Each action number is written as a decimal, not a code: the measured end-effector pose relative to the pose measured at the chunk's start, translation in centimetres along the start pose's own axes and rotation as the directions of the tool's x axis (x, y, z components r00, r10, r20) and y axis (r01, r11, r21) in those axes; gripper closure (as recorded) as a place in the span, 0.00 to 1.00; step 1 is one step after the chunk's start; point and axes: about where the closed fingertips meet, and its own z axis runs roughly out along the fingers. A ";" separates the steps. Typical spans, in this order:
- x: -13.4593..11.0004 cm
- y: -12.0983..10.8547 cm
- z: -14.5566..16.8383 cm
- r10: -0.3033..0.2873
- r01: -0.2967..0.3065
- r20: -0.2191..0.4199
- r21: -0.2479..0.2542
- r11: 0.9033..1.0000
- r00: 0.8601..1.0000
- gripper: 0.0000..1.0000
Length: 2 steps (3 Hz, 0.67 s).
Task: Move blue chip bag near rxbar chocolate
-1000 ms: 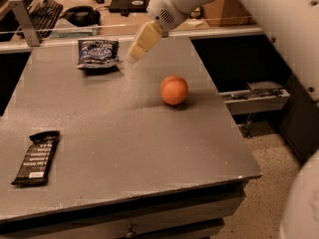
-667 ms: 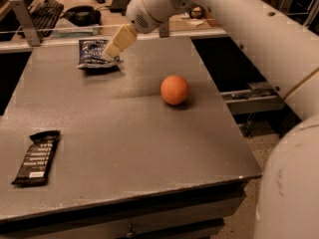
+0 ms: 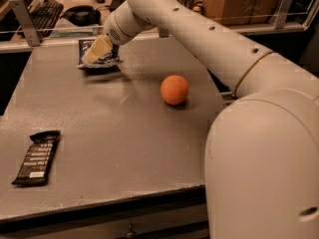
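The blue chip bag point(image 3: 94, 59) lies at the far left of the grey table, partly covered by my gripper. My gripper point(image 3: 95, 51) reaches in from the right on a long white arm and is still above the bag, coming down. The rxbar chocolate point(image 3: 37, 158), a flat black wrapper with white text, lies near the table's front left edge, far from the bag.
An orange ball point(image 3: 174, 89) sits mid-table to the right of the bag. The grey table point(image 3: 114, 133) ends at a front edge below the bar. A keyboard point(image 3: 42, 11) and a dark object lie on a desk behind. My white arm fills the right side.
My gripper has moved left and down from above the table's middle back to the blue chip bag. The bag, ball and bar have not moved.
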 end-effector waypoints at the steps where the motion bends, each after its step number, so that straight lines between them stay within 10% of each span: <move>1: 1.4 0.5 2.9 0.036 -0.036 -0.040 -0.023 0.999 0.999 0.00; 2: 2.1 1.2 4.6 0.073 -0.076 -0.048 -0.069 0.995 0.996 0.15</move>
